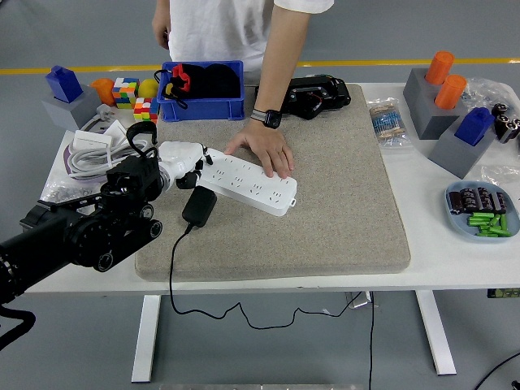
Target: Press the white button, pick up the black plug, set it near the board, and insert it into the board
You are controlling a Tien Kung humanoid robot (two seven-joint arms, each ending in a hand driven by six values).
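A white power strip (249, 184) lies on the grey mat (325, 203), angled down to the right. A person's hand (264, 149) rests flat on its top edge. My left hand (184, 161) is white, sits at the strip's left end and touches it with its fingers relaxed; it holds nothing. The black plug (198, 205) lies on the mat just below my hand, its black cable (172, 268) running off the table's front edge. My right arm is out of view.
A blue bin (203, 91) with black and red items stands behind the strip. Puzzle cubes (126, 92), a white cable coil (89, 150) and grey blocks are at the left. A black device (313, 93), grey stands with orange and blue caps (443, 101) and a battery tray (479, 213) are at the right.
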